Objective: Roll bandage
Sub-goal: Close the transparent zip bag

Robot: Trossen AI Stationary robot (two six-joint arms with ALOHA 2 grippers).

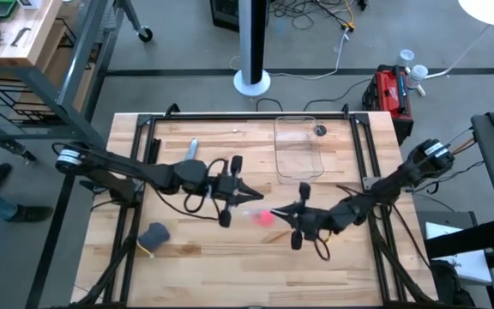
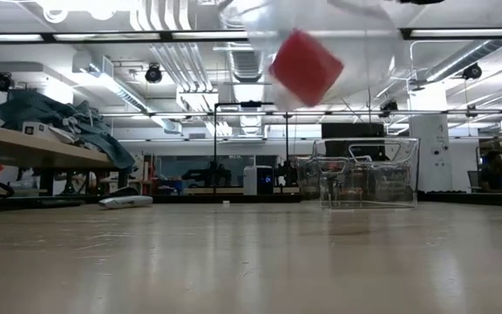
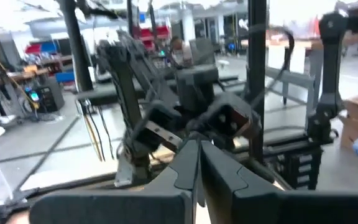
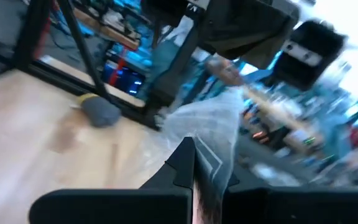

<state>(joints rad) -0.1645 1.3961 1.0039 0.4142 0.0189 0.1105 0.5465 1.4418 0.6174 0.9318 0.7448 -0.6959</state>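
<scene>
High view: the left gripper [image 1: 249, 196] and right gripper [image 1: 283, 210] meet mid-table, the left shut on nothing, the right pinched on a clear bag [image 1: 259, 209] with the pink bandage [image 1: 265, 216] inside — held off the table [image 1: 195, 249]. If the right pinch slips, the bag drops and the roll may spill. Bare wood all round; a clear bin [image 1: 296, 148] lies behind, a grey lump [image 1: 154, 233] left.

Low view: the bandage [image 2: 306, 65] hangs high in its bag [image 2: 356, 35] — a long drop.

Wrist views: fingers closed, film [image 4: 219, 134] between the right pair.
</scene>
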